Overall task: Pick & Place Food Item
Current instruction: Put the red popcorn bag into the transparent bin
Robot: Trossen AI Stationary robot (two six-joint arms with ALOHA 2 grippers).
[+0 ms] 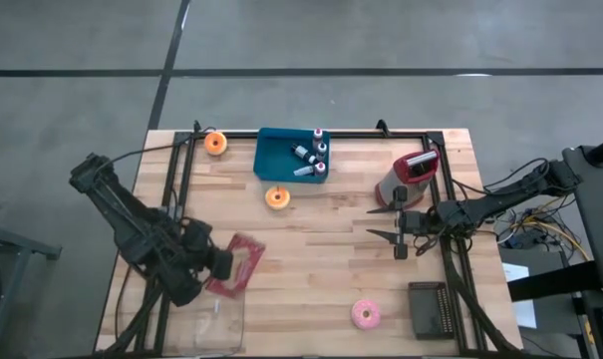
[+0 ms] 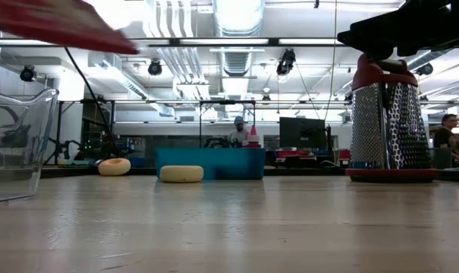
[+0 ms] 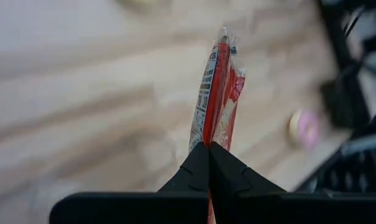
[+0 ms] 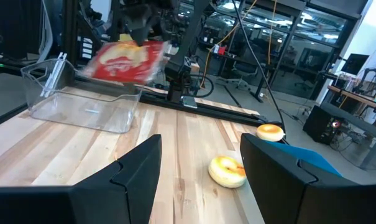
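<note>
Red and crinkled, the snack packet (image 1: 238, 263) is pinched edge-on between the closed fingers of the left gripper (image 3: 209, 148), held above the wooden table (image 1: 311, 259) near its front left, just beside the clear plastic container (image 1: 213, 324) (the packet hangs over the container's far edge in the right wrist view). At the front right lie a pink donut (image 1: 365, 315) and a dark block (image 1: 433, 309). The right gripper (image 1: 385, 223) hovers mid-right with its fingers half open and nothing between them, next to a red-topped grater (image 1: 412, 175). Farther back sit an orange donut (image 1: 277, 196), a blue bin (image 1: 277, 155) and another donut (image 1: 215, 143).
</note>
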